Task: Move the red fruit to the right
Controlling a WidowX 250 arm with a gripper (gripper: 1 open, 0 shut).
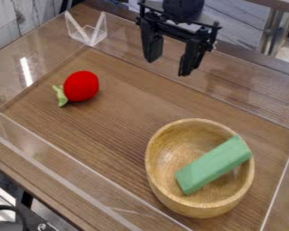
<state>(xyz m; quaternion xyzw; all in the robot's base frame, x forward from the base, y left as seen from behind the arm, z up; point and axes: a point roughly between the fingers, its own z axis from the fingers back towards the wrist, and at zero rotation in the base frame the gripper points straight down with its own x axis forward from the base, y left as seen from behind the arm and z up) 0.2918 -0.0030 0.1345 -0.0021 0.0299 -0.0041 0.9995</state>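
Camera view, contents by size.

Worktop [123, 135]: wood-grain surface, enclosed by low clear walls.

Wooden bowl [172, 144]: lower right, upright, holding a green block [215, 165] that leans against its inner wall.

Gripper [172, 56]: black, hanging at the top centre, pointing down, fingers spread wide and carrying nothing, well apart from everything else.

Red fruit [80, 85]: small and round, green leaf end to its left, lying on the left part of the worktop, apart from the bowl.

Handling note: the reach has not begun. The gripper should probably descend straight over the fruit's red body, not the leaf, close gently because it may roll, then carry it right, keeping clear of the bowl.
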